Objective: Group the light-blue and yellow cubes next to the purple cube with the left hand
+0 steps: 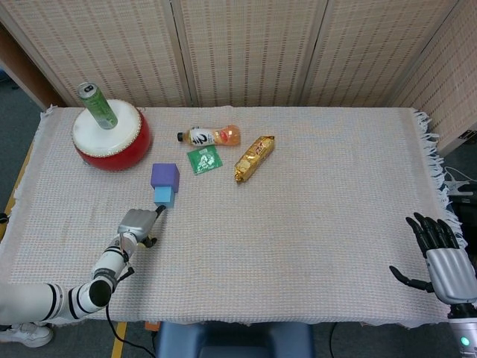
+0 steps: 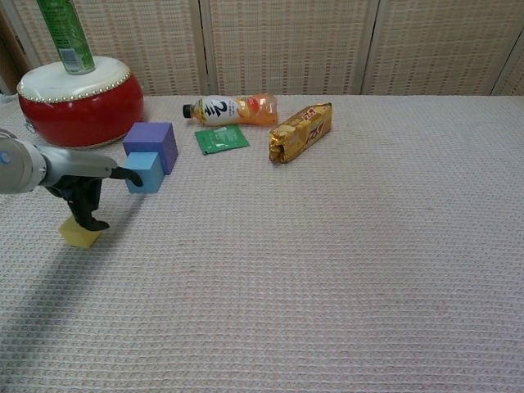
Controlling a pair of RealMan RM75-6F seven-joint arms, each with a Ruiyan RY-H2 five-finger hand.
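The yellow cube (image 2: 80,233), hidden under the left hand (image 1: 136,221) from above, is touched by down-curled fingers (image 2: 90,214); right hand (image 1: 446,265) spread.

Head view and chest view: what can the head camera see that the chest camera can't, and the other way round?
Only the head view shows the robot's right hand, fingers spread and holding nothing, at the near right table edge, plus the fringed cloth edge.

Only the chest view shows the small yellow cube under the left hand's fingertips; from above the hand hides it.

Both show the left hand, the light-blue cube against the purple cube, the red drum with the green can, the orange drink bottle, the green packet and the gold snack bar.
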